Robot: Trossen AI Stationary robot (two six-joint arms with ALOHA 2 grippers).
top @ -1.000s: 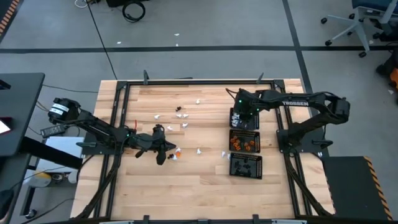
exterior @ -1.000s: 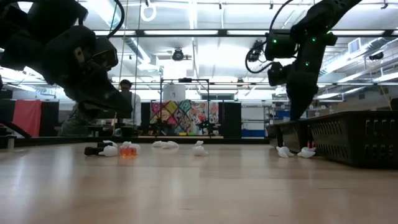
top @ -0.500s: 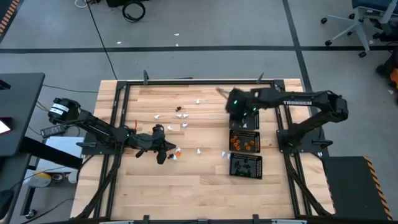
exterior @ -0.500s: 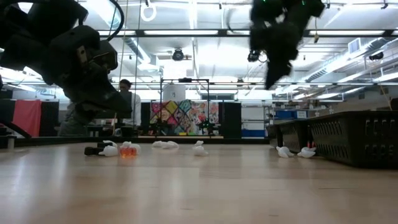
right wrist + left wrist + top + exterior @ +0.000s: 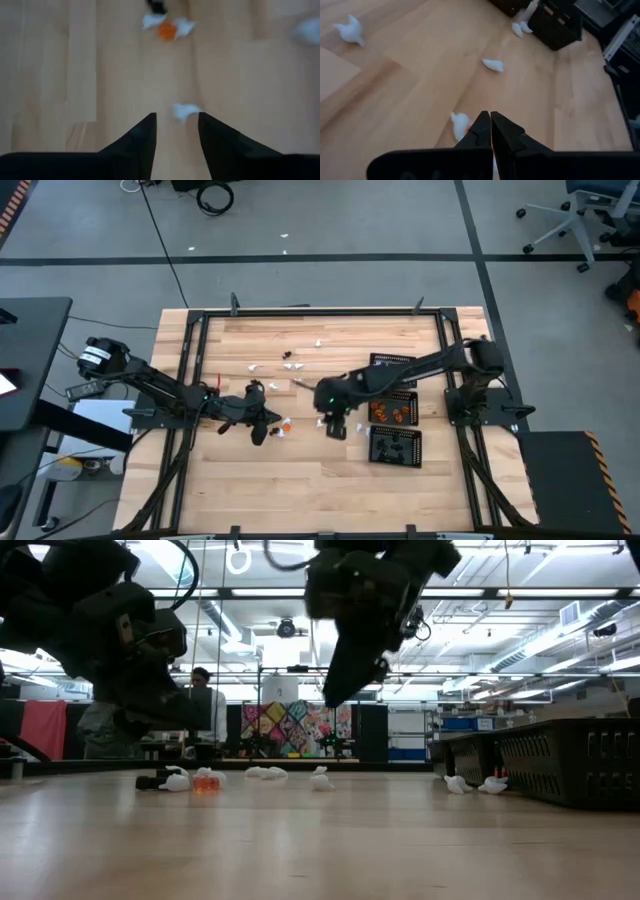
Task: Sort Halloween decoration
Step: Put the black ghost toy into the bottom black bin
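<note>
Tiny white, orange and black Halloween trinkets lie scattered on the wooden table (image 5: 300,470). My right gripper (image 5: 177,127) hangs open above mid-table (image 5: 335,428), with a white trinket (image 5: 186,111) on the wood just ahead of its fingertips. Farther on lies an orange trinket (image 5: 166,31) between two white ones. My left gripper (image 5: 490,120) is shut and hovers low at the table's left (image 5: 272,418), beside that orange trinket (image 5: 285,423). A white trinket (image 5: 460,122) lies next to its fingertips. Nothing is held.
Three square black mesh trays stand in a row at the table's right: the far one (image 5: 392,366), the middle one (image 5: 393,408) holding orange pieces, the near one (image 5: 395,446) holding dark pieces. More white and dark trinkets (image 5: 290,363) lie toward the far side. A person stands in the room behind (image 5: 205,700).
My right gripper has swung from above the far tray toward the table's left and near side, and now hangs over the middle of the table, tipped down at the trinkets there. The trinkets have not moved.
</note>
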